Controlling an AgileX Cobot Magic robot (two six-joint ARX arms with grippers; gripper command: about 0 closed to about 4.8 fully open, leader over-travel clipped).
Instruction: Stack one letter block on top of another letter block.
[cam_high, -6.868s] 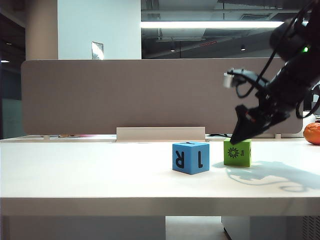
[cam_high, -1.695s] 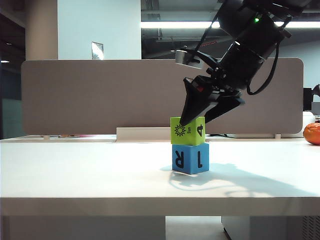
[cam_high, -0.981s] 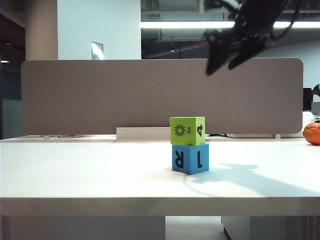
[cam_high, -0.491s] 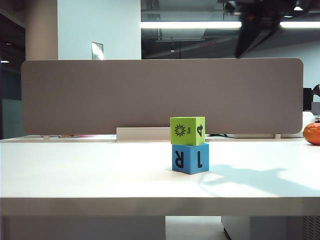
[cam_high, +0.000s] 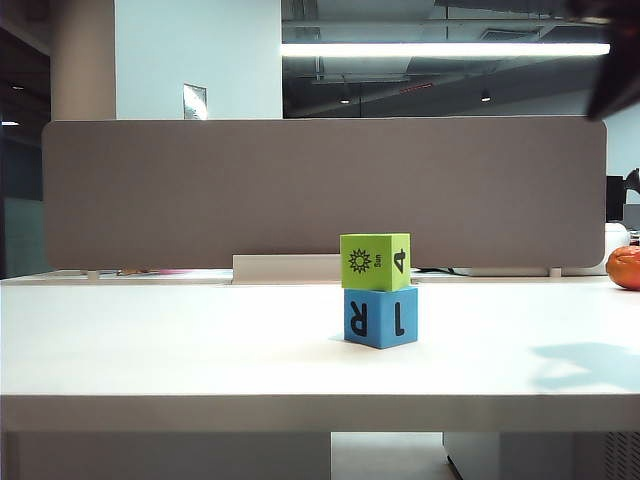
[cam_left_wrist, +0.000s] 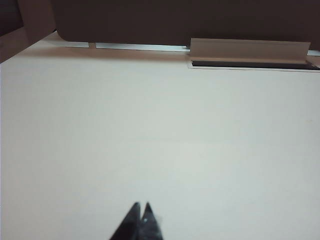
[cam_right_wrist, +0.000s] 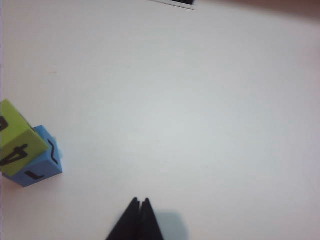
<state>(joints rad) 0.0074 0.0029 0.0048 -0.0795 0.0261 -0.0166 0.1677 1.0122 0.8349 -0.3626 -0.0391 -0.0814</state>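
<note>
- Exterior view: the green block (cam_high: 375, 261) sits squarely on top of the blue block (cam_high: 381, 316), the two touching, a little right of the middle of the white table (cam_high: 180, 350). The green one shows a black sun and a "4"; the blue one shows an "R" and a "1".
- Behind the stack, a grey divider panel (cam_high: 200, 190) runs along the far edge of the table, and an orange fruit (cam_high: 624, 268) lies at the far right, well apart from the blocks.
- A dark blur at the top right corner is my right arm (cam_high: 620, 85), high above the table; my jaws cannot be made out in this view.
- Left wrist view: my left gripper (cam_left_wrist: 140, 214) hangs over bare table with its jaws pressed together and nothing between them. The divider's base and a pale rail (cam_left_wrist: 247, 50) lie at the far edge.
- Right wrist view: my right gripper (cam_right_wrist: 139, 206) has its jaws closed tight, tips touching, holding nothing. The green block (cam_right_wrist: 15, 137) on the blue block (cam_right_wrist: 42, 162) stands off to one side, well apart from my tips, with my shadow on the table just beside them.
</note>
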